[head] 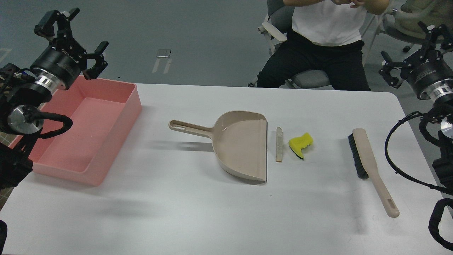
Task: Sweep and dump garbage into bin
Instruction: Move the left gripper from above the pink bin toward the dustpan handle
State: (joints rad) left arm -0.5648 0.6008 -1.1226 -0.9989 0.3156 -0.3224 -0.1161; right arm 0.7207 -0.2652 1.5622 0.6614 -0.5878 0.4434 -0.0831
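The garbage lies mid-table: a thin bread slice [279, 144] on edge and a yellow sponge piece [300, 144] just right of it. A beige dustpan [240, 145] rests left of them, mouth facing the slice, handle pointing left. A beige brush [368, 166] with black bristles lies further right. The pink bin [106, 141] stands at the table's left end. My left gripper [72, 39] hovers open above the bin's far left corner, holding nothing. My right gripper [412, 51] is raised off the table's far right corner, open and empty.
A person in a white shirt sits on a chair [308, 76] behind the table's far edge. Black cables [400, 156] hang from my right arm near the brush. Bare white tabletop [177, 212] spreads across the front.
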